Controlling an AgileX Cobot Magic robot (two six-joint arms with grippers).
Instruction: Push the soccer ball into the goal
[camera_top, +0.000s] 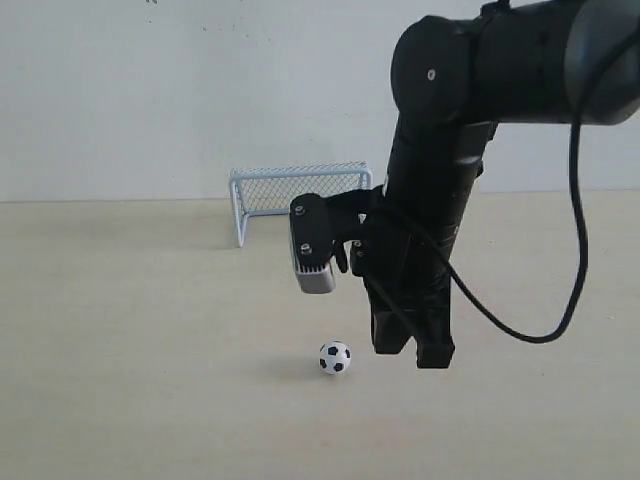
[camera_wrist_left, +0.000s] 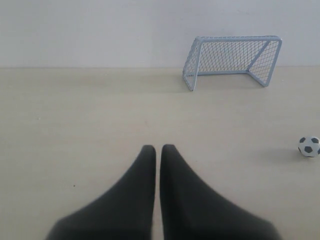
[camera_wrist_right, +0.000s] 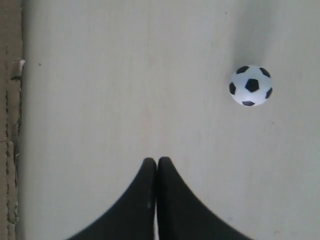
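The soccer ball is tiny, white with black patches, and rests on the pale tabletop. It is also seen in the left wrist view as the ball and in the right wrist view as the ball. The goal, a pale frame with mesh netting, stands at the back against the wall, well behind the ball; the left wrist view shows the goal with its mouth open toward the table. My right gripper points down just right of the ball, apart from it, shut and empty. My left gripper is shut and empty, far from the ball and out of the exterior view.
A white wall runs behind the table. The right arm and its trailing black cable hang over the table's right half. A brown cardboard strip borders the table surface in the right wrist view.
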